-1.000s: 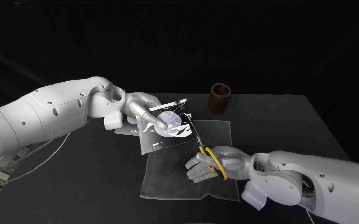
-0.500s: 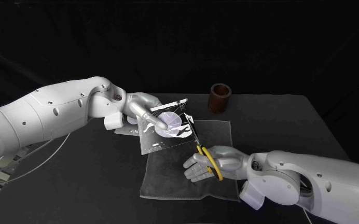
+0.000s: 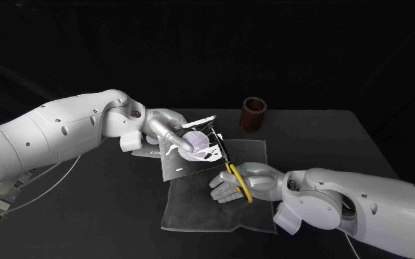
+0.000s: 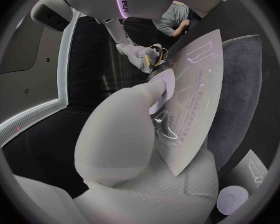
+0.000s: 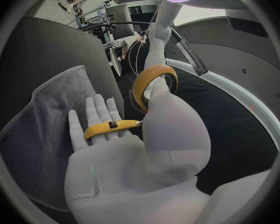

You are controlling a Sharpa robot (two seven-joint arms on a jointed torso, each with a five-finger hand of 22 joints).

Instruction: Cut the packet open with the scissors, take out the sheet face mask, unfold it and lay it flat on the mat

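My left hand holds the silver face-mask packet upright above the far left part of the grey mat. In the left wrist view the packet stands against the fingers. My right hand grips the yellow-handled scissors, whose blades reach up to the packet's right edge. In the right wrist view the yellow handle loops sit on the thumb and fingers of my right hand, over the mat. I cannot tell whether the blades touch the packet.
A brown cylindrical cup stands at the back of the table, behind the mat. A second silver-grey packet lies on the table beneath my left hand. It appears beside a small round piece in the left wrist view.
My right hand has carried the scissors slightly to the left, bringing the blades closer along the packet's right edge. The left hand and packet have hardly moved.
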